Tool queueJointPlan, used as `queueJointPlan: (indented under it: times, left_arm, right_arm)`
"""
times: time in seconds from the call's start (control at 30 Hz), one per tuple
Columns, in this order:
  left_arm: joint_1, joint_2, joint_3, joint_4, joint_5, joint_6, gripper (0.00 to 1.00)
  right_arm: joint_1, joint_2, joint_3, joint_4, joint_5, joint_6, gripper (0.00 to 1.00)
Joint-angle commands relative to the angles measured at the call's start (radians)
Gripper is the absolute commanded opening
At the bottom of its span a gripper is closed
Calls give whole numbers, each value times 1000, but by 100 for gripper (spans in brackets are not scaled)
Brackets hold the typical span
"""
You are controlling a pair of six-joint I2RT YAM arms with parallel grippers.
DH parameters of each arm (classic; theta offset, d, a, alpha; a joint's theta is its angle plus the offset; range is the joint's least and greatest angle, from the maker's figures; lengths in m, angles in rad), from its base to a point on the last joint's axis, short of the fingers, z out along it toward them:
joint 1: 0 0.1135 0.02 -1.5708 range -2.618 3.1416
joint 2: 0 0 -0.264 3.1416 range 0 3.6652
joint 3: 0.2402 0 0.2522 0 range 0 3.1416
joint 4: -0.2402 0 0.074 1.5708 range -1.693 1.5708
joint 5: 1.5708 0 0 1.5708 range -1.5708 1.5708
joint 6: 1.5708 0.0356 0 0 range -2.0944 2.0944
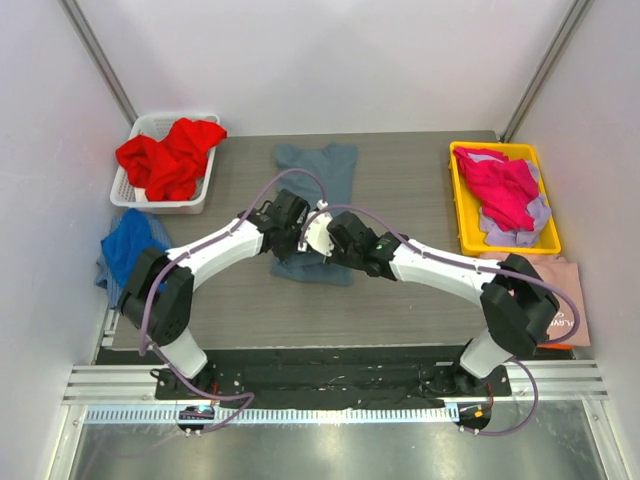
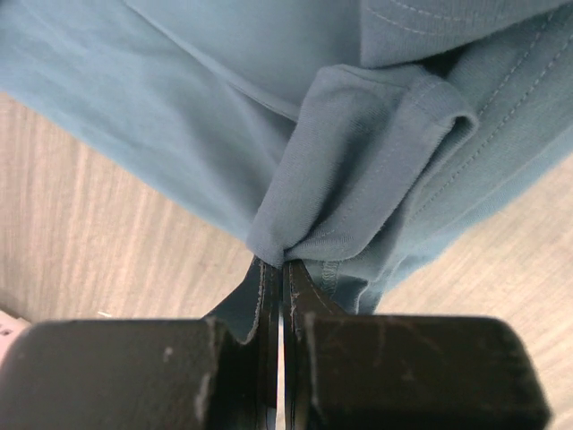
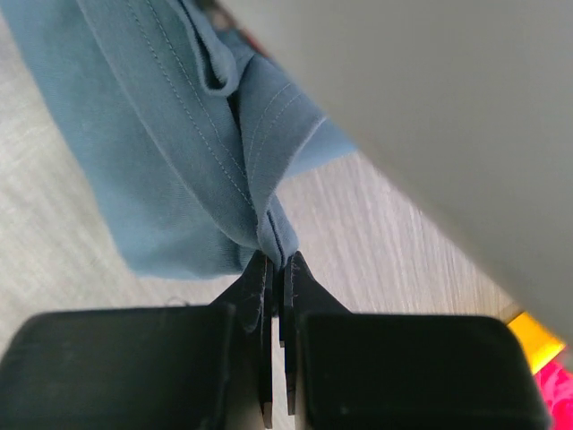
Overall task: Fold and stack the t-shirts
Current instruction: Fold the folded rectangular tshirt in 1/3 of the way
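Grey shirt (image 1: 322, 170) mid-tabletop, partly folded, pinched tight by left gripper (image 2: 283, 264) and right gripper (image 3: 276, 260). Unfolded: red shirt (image 1: 168, 155) in far-left basket (image 1: 150, 122), blue shirt (image 1: 128, 245) at left edge, magenta shirt (image 1: 500, 185) in right tray (image 1: 459, 215). Nothing stacked yet.

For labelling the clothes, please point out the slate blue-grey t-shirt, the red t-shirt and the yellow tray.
slate blue-grey t-shirt (image 1: 318, 165), top external view, flat chest area.
red t-shirt (image 1: 168, 155), top external view, bunched middle.
yellow tray (image 1: 456, 205), top external view, left rim.
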Motion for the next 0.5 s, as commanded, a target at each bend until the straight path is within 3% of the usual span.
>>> queueJointPlan:
  times: [0.0,0.47]
  left_arm:
    - [37,35,78,28,-6,32,0]
    - [87,165,181,37,-32,47,0]
  right_arm:
    - [-33,42,75,65,-20,-34,1]
    - [-111,183,227,82,-32,-74,1]
